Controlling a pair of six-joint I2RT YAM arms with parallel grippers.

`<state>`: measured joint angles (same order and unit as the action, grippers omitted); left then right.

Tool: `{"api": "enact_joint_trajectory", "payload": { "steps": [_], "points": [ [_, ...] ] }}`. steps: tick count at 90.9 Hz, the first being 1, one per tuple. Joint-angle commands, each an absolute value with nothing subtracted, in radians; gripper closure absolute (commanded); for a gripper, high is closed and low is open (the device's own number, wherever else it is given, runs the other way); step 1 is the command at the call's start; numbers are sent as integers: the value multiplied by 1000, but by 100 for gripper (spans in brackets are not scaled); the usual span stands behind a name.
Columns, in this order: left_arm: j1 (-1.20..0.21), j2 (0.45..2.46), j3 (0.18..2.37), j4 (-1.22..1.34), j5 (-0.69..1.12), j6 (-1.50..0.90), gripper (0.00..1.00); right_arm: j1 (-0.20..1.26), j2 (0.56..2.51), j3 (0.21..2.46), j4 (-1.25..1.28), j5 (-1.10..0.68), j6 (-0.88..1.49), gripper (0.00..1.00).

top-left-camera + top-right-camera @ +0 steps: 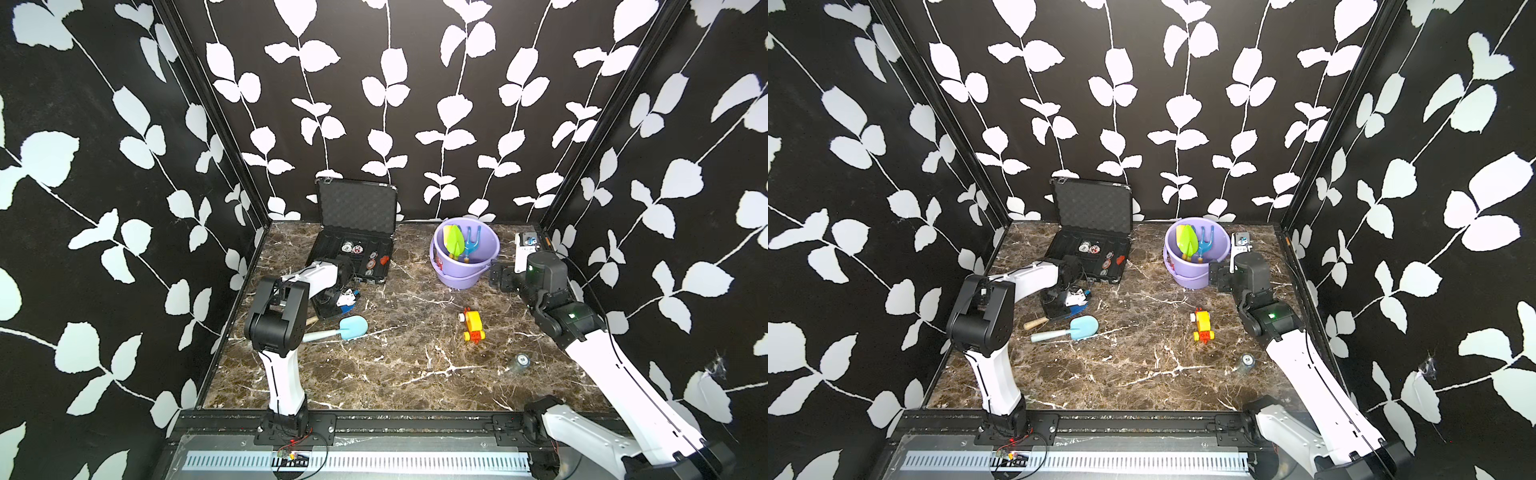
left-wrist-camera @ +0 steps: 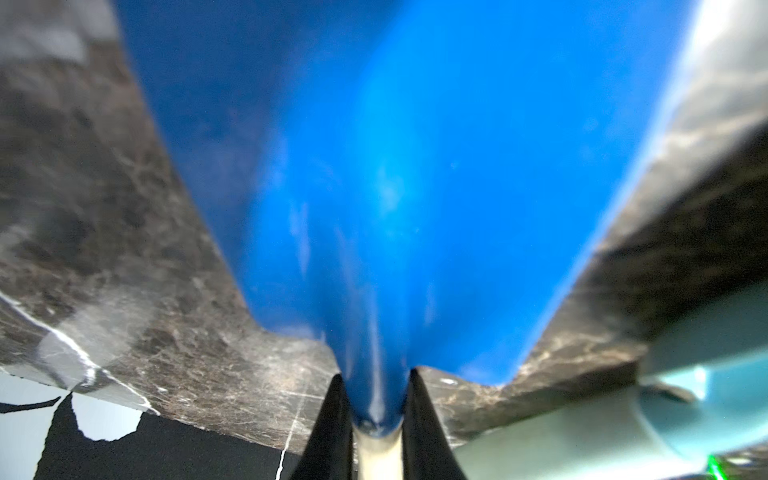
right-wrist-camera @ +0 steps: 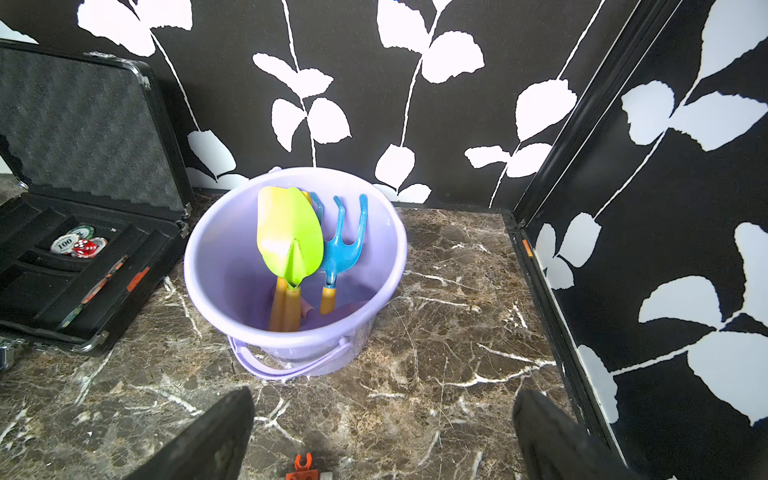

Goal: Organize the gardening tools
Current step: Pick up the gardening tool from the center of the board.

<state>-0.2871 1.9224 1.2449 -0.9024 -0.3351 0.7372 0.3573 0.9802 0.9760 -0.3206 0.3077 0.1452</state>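
Note:
My left gripper (image 2: pixel 376 374) is shut on the neck of a blue shovel (image 2: pixel 395 174), low over the marble table near the left side (image 1: pixel 347 308). The shovel's wooden handle (image 1: pixel 1036 323) sticks out toward the left wall. A light-blue shovel (image 1: pixel 353 326) lies flat just in front of it. A purple bucket (image 1: pixel 494 253) at the back holds a green shovel (image 3: pixel 291 245), a yellow shovel (image 3: pixel 270 199) behind it and a blue three-pronged fork (image 3: pixel 343 249), handles down. My right gripper (image 3: pixel 384 399) stands open and empty in front of the bucket, on its right side (image 1: pixel 500 276).
An open black case (image 1: pixel 353 208) with round chips stands at the back left. A yellow-and-red toy vehicle (image 1: pixel 473 326) sits mid-table and a small clear jar (image 1: pixel 519 361) lies nearer the front right.

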Motion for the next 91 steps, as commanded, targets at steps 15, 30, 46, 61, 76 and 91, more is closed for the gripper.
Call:
{"api": "enact_joint_trajectory", "payload": {
  "steps": [15,30,46,61,76,91],
  "points": [
    [-295,1857,1246,-834,-301,735,100,354,976,973,-277,309,152,1],
    [-295,1750,1254,-852,-266,722,100,354,981,976,-281,300,156,1],
    [-301,1654,1285,-903,-216,709,100,354,983,976,-276,275,161,1],
    [-321,1583,1290,-906,-182,699,100,354,1001,986,-276,240,166,1],
    [-337,1517,1286,-860,-142,682,100,354,1017,996,-280,203,177,1],
    [-357,1452,1261,-766,-116,625,100,354,1024,993,-262,154,189,0]
  ]
}}
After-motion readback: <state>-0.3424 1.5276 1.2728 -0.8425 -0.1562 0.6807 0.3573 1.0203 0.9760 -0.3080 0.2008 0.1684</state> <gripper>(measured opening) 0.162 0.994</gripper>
